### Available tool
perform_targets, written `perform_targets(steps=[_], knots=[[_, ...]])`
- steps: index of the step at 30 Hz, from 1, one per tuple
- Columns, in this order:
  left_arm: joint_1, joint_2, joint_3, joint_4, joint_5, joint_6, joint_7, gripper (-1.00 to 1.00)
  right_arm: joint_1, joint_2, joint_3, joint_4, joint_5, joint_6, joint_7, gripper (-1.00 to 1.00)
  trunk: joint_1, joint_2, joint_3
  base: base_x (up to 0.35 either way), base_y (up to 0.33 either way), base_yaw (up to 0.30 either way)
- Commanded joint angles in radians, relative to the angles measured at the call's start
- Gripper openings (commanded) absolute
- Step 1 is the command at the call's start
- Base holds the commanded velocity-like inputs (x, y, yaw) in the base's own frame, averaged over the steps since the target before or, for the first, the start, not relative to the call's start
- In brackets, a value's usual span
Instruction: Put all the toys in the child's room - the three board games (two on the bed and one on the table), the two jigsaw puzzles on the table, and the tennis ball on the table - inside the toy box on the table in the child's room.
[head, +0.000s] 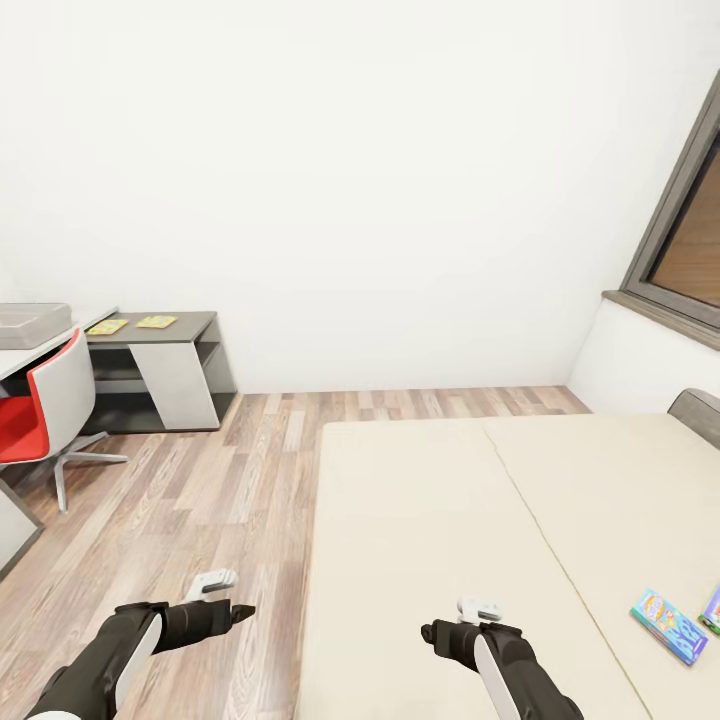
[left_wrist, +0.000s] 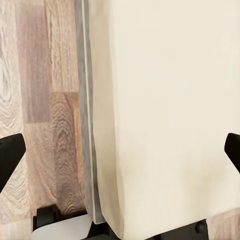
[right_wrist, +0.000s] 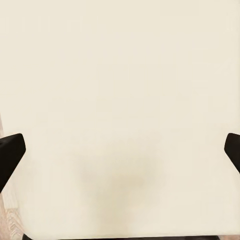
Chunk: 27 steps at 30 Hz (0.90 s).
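Two board games lie on the beige bed (head: 450, 520) near its right side: a bright blue one (head: 668, 626) and another (head: 712, 610) cut by the picture's edge. Far left, two jigsaw puzzles (head: 107, 326) (head: 156, 321) lie on the table's lower dark section (head: 200, 322). The pale grey toy box (head: 30, 322) stands on the higher desk top. The tennis ball is out of view. My left gripper (head: 240, 612) (left_wrist: 120, 155) is open over the bed's edge and the floor. My right gripper (head: 432, 633) (right_wrist: 120, 150) is open above the bare mattress (right_wrist: 120, 100), well left of the games.
A red-and-white swivel chair (head: 40, 410) stands before the desk. Wood-plank floor (head: 200, 480) runs between the desk and the bed. A dark-framed window (head: 690, 240) sits in the right wall, with the grey headboard (head: 700, 410) below it.
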Motion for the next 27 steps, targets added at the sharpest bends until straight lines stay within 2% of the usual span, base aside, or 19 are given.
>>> perform_targets(steps=[1,27], knots=[[-0.001,0.000,0.001,-0.001,0.010,0.009,0.000,1.00,-0.001,0.001,-0.003,-0.002,-0.008,0.005,-0.002,1.00,0.001,-0.002,-0.002,0.000,0.000,0.000],[-0.001,-0.001,0.001,-0.001,0.010,0.008,0.000,1.00,-0.001,0.001,-0.003,-0.001,-0.008,0.005,-0.002,1.00,0.001,-0.002,-0.002,0.044,0.000,0.000]])
